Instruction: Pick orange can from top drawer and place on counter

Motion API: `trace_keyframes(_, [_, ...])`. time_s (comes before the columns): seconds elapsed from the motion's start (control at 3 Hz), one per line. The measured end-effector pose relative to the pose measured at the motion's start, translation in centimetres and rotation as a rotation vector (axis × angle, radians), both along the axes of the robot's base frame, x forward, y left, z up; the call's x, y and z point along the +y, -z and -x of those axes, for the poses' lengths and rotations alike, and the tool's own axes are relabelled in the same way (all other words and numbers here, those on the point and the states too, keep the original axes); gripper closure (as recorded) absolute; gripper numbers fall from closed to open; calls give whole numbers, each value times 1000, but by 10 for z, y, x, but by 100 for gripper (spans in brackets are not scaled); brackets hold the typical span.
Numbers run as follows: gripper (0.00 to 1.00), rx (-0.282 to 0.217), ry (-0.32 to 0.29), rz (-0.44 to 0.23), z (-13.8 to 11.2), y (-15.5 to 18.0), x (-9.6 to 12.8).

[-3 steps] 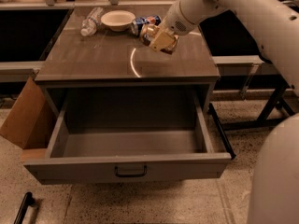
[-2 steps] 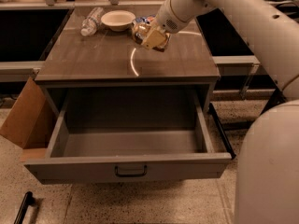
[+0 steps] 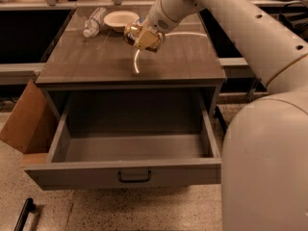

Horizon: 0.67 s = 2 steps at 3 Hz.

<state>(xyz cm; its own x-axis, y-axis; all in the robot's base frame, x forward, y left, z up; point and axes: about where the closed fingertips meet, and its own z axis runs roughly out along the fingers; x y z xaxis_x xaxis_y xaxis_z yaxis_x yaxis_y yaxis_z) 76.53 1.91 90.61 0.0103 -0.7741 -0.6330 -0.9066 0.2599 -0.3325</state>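
My gripper hangs over the middle of the counter, toward its back edge, fingers pinching the orange can. The top drawer stands pulled open below the counter's front edge. A white bowl and a plastic bottle sit at the counter's far-left corner.

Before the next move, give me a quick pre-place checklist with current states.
1. Orange can held in gripper: ok.
2. Gripper over counter, past the open top drawer: ok.
3. Counter by the gripper free of bowl and bottle: no, the bowl sits close, back left.
4. Gap between can and counter: cannot tell.
5. Can upright: cannot tell.
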Motion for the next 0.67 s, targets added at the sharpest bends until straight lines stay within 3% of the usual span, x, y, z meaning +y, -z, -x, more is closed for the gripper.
trace_keyframes(0.33, [98, 2, -13, 4, -10, 6, 17])
trace_keyframes(0.67, [76, 10, 0, -5, -16, 12, 24])
